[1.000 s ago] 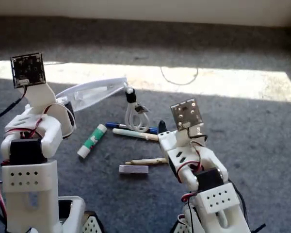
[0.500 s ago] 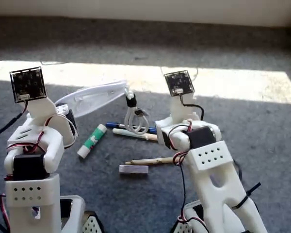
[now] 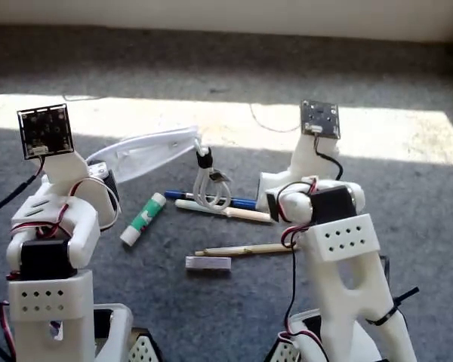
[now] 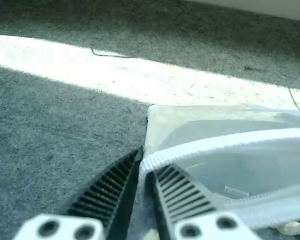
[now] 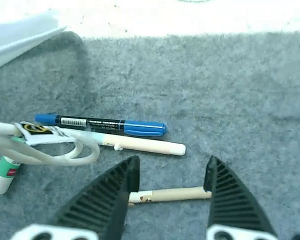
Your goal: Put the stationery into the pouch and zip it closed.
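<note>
The pouch [image 3: 147, 149] is lying in the upper left of the high view, a clear, soft sleeve edged with white zipper tape. It is looking light and floppy, so it is likely to sag and close its own mouth. The stiffer zipper edge seems the sensible place to take hold. The left gripper [image 4: 144, 159] is doing just that: its jaws are closed to a sliver, pinching the end of the tape at the pouch's corner.

The stationery is sitting outside the pouch on the grey carpet [image 3: 408, 226], in the centre of the high view. It is made up of a glue stick [image 3: 143, 219], a blue pen [image 3: 245, 202] with a cream pen [image 3: 238, 214] just beside it, a thin pencil [image 3: 238, 249] lower down and a small eraser [image 3: 208, 263] below that. A white looped cord [image 3: 203, 172] is lying across the two pens. The pieces are looking light and rigid. The round, smooth barrels are probably going to roll or slip, so a grip across mid-barrel seems best. The limp cord may drag along with them.

The right gripper [image 5: 172, 167] is hovering over the carpet with its jaws spread wide, holding nothing. The pencil is lying across the gap between them at the bottom of the right wrist view, with the pens just beyond.
</note>
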Robot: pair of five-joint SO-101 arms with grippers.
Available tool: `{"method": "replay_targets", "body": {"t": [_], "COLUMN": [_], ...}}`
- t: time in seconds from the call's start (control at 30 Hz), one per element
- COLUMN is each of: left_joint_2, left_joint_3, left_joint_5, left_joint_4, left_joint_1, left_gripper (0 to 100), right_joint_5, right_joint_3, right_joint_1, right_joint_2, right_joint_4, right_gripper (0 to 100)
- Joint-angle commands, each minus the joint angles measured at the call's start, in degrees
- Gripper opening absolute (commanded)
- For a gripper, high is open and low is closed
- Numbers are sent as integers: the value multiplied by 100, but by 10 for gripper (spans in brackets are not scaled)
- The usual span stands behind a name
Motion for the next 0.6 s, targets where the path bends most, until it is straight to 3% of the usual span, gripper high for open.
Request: {"method": "replay_targets", "body": {"t": [0.0,0.27,0.43,0.57], "left_joint_2": [-22,-22,-22,-22], "left_joint_3": [31,110,119,119], "left_joint_5": [-44,-44,-44,-44], "left_joint_4": [-62,-97,-97,-97], "left_joint_1": [-13,-13,-13,-13], "left_gripper": [11,11,11,11], "right_joint_5": [-325,-308,255,-571], "right_joint_3": [-769,-857,-374,-356], "right_joint_1": [57,57,57,57], "right_joint_2": [-13,4,391,1095], "right_joint_4": [418,418,470,1297], "right_gripper": [203,203,203,225]}}
